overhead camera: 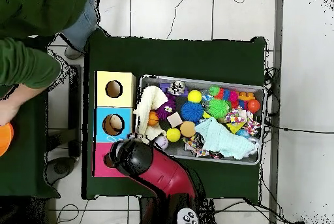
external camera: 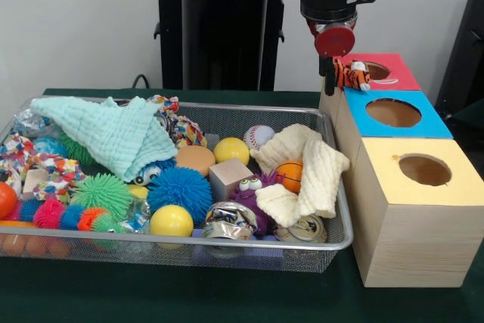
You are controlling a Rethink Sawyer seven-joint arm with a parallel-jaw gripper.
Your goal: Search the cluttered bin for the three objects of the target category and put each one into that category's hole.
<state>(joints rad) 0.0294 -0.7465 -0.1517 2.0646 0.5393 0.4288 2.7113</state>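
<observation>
Hand (external camera: 342,75) hangs over red box (external camera: 393,73), open beside small tiger toy (external camera: 352,75), toy just left of red box's hole (external camera: 376,71). Blue box (external camera: 393,115) and yellow box (external camera: 423,179) sit in row beside it. Wire bin (external camera: 333,241) on green desk (external camera: 227,300) packed: teal cloth (external camera: 113,134), cream cloth (external camera: 310,168), blue spiky ball (external camera: 180,188), yellow ball (external camera: 171,222). In overhead view, person's green sleeve (overhead camera: 26,61) at left edge.
</observation>
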